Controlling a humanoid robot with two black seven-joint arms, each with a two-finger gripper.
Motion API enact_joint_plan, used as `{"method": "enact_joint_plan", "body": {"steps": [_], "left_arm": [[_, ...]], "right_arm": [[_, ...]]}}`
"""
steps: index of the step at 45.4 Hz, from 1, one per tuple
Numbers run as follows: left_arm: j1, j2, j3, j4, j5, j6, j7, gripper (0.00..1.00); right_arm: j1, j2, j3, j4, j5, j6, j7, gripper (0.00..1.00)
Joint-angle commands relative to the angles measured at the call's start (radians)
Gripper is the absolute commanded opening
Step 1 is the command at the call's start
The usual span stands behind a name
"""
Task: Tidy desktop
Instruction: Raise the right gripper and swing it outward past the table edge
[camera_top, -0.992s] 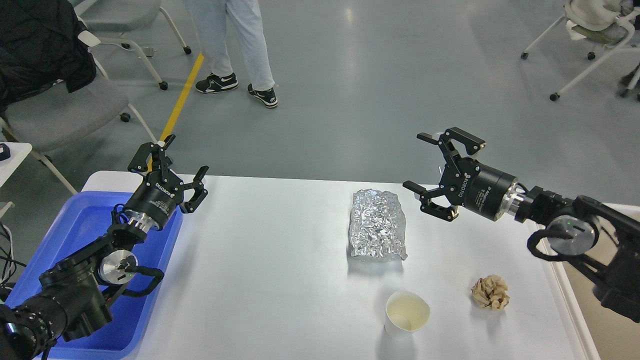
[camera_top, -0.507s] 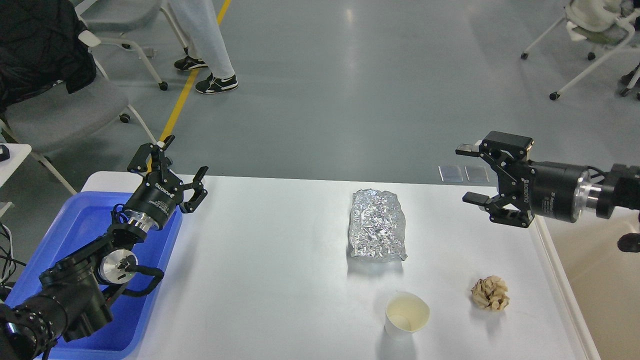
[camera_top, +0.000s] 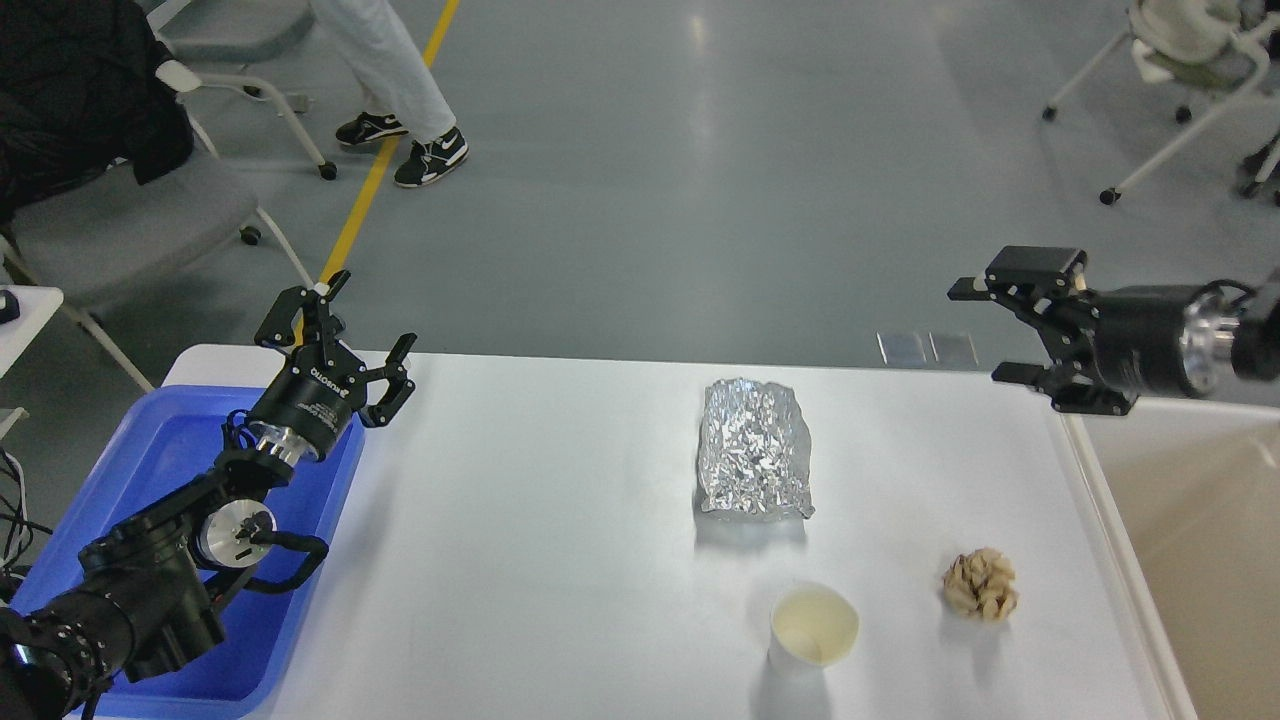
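Observation:
The white desktop carries a crumpled silver foil packet right of the middle, an upright white paper cup near the front and a crumpled tan paper ball at the front right. My left gripper is open and empty above the desktop's far left corner. My right gripper is open and empty, held high above the desktop's far right corner, well away from the foil packet.
A blue plastic tub stands at the desktop's left end under my left arm. A beige-white tub adjoins the right edge. Wheeled chairs and a walking person's legs are on the floor beyond.
My right gripper has pulled back to the right, from beside the foil packet to the far right corner. The left arm has not moved. The person has walked left.

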Motion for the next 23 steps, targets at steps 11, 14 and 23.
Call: {"method": "enact_joint_plan", "body": {"steps": [11, 14, 23], "left_arm": [[0.000, 0.000, 0.000, 0.000, -0.001, 0.000, 0.002, 1.00], [0.000, 0.000, 0.000, 0.000, 0.001, 0.000, 0.002, 1.00], [0.000, 0.000, 0.000, 0.000, 0.001, 0.000, 0.002, 1.00]], "right_arm": [[0.161, 0.256, -0.559, 0.083, 0.044, -0.300, 0.075, 1.00], [0.165, 0.259, -0.616, 0.116, 0.037, -0.313, 0.103, 1.00], [0.167, 0.300, -0.693, 0.208, -0.029, -0.406, 0.129, 1.00]]}}
